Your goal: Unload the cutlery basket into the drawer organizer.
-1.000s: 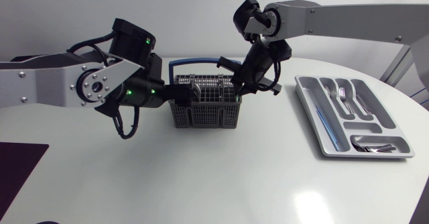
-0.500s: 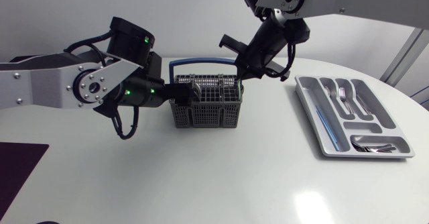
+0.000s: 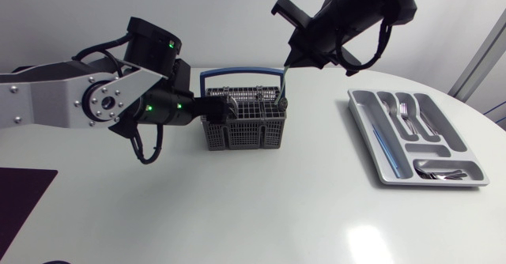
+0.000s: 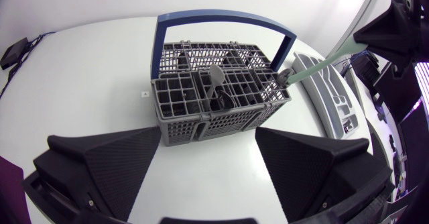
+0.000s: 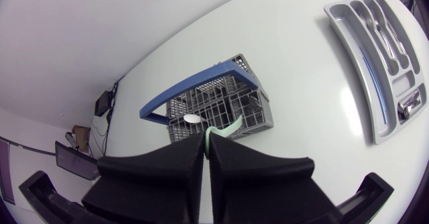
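The grey cutlery basket [image 3: 241, 127] with a blue handle stands mid-table. High over its right end, my right gripper [image 3: 289, 61] is shut on a pale green utensil [image 3: 283, 86], whose lower tip is still at the basket's right corner. The right wrist view shows the fingers pressed on the green utensil [image 5: 224, 128] above the basket [image 5: 221, 106]. My left gripper [image 3: 211, 110] is open at the basket's left end; in its own view the basket [image 4: 221, 117] sits just ahead of the spread fingers [image 4: 114, 160]. A grey spoon [image 4: 216, 76] stands in the basket. The silver organizer [image 3: 368, 135] lies at the right.
The organizer holds forks [image 3: 405, 114] in a middle slot and spoons [image 3: 443, 171] in its near cross slot. The white table's curved edge runs just beyond the organizer. A dark mat [image 3: 20, 197] lies at the front left corner.
My right arm has risen and swung right, drawing the green utensil up out of the basket. The left arm and the basket have stayed put.
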